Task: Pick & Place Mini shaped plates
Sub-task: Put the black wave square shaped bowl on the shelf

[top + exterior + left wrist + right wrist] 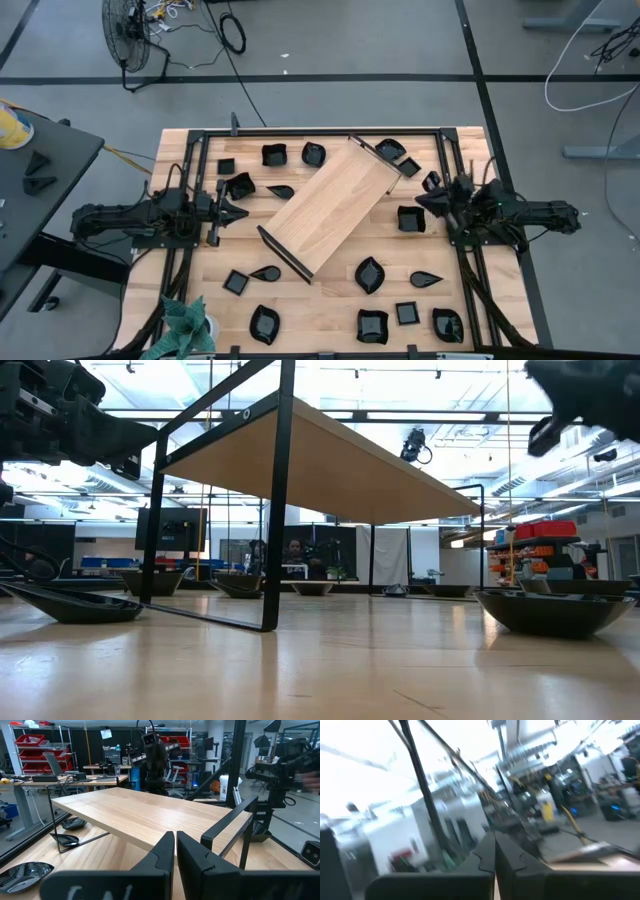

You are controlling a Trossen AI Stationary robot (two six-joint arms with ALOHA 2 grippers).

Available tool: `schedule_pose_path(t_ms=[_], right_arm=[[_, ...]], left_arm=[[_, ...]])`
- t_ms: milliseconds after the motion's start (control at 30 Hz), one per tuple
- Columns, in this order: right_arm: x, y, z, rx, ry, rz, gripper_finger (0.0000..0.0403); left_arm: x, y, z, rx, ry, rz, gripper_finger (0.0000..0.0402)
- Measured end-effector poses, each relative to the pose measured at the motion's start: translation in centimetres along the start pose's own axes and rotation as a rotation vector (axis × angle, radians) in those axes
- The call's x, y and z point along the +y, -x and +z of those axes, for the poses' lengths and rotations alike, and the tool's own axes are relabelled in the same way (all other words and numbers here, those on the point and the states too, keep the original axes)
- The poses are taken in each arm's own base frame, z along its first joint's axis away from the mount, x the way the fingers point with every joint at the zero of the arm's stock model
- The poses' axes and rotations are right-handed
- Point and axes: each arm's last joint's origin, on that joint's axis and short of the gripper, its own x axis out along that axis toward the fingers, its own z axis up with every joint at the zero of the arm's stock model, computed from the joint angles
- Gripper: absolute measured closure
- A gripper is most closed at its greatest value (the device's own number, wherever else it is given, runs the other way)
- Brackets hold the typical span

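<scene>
Dark end effectors (240, 212) (424, 201) — closed, empty

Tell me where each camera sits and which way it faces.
High: overhead, looking down on table, tray, plates; both arms show, left gripper and right gripper.
Low: table-top height, level under the tray.
Left wrist: past its shut fingers onto the tray.
Right wrist: blurred; shut fingers.
High, low and left wrist share the tray.

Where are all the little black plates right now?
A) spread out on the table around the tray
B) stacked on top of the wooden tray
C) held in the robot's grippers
A: the mini shaped plates lie scattered on the table around the bare-topped wooden tray.
</scene>
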Motion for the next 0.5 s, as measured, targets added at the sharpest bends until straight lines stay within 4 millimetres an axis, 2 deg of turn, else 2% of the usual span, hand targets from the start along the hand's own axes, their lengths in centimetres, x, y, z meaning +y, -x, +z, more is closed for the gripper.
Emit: schedule_pose_path(t_ms=[267, 500], right_arm=[[0.6, -0.1, 1.4, -0.088, -0.095, 0.045, 0.0401], [1.6, -0.4, 4.0, -0.13, 0.044, 0.01, 0.0401]], left_arm=[[0.0, 0.0, 0.0, 0.0, 0.0, 0.0, 0.0376], [0.0, 0.0, 0.0, 0.0, 0.0, 0.0, 0.0376]])
